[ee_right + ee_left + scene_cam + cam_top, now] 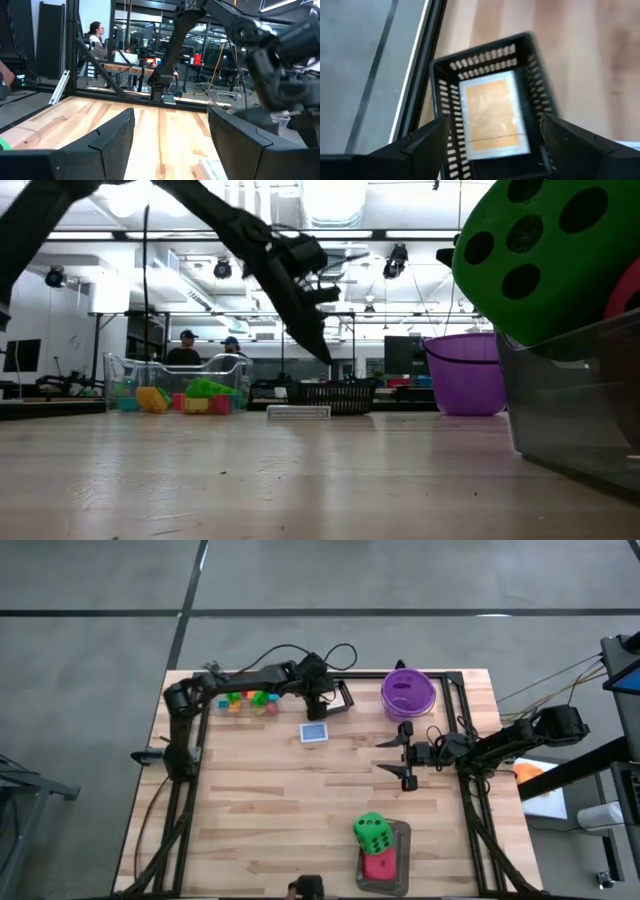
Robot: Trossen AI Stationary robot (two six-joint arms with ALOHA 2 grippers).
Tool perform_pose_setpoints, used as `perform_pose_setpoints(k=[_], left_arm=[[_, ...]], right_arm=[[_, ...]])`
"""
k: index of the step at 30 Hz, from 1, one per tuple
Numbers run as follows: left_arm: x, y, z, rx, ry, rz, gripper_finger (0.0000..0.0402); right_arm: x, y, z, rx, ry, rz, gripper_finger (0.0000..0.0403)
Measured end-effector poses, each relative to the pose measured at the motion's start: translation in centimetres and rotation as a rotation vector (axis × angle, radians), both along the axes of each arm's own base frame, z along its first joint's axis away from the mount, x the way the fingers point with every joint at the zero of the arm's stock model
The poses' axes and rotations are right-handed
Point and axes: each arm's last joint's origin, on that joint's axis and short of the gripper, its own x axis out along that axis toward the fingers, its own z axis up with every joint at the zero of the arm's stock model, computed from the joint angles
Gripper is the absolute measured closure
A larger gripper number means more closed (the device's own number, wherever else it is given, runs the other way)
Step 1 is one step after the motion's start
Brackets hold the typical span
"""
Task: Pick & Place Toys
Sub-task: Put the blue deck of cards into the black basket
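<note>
My left gripper [322, 698] hangs open above the black mesh basket [343, 700] at the table's far side. In the left wrist view its fingers stand apart over the basket [485, 50], touching nothing. A flat picture card [492, 115] lies on the basket's floor. A second card [314, 732] lies flat on the table just in front of the basket. Small bright bricks [250, 700] sit in a clear tray to the left. A green die [373, 832] rests on a red die [378, 865] in a container near the front edge. My right gripper [408, 755] waits open at the right.
The purple round bowl [407, 692] stands right of the basket at the far edge. The dice container [570, 400] fills the near right of the low view. Black frame rails run along both table sides. People sit in the room behind [185, 345]. Bare wood lies at the table's middle.
</note>
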Motion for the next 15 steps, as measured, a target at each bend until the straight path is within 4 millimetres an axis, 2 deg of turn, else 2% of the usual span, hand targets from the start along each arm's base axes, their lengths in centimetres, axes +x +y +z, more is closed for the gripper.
perform_pose_setpoints(k=[3, 7, 12, 15], left_arm=[[-0.5, -1.3, 1.5, -0.034, 0.016, -0.036, 0.0090], [-1.1, -3.7, 2.5, -0.115, 0.075, -0.068, 0.0089], [-0.8, -7.1, 2.3, -0.177, 0.149, -0.097, 0.0082], [-0.3, -9.0, 1.5, -0.175, 0.154, -0.129, 0.0053]], right_arm=[[0.0, 0.0, 0.0, 0.000, 0.000, 0.000, 0.0151], [0.0, 0.0, 0.0, 0.003, 0.002, 0.001, 0.0151], [0.0, 0.0, 0.0, 0.010, 0.002, 0.002, 0.0151], [0.0, 0.0, 0.0, 0.018, 0.002, 0.003, 0.0151]])
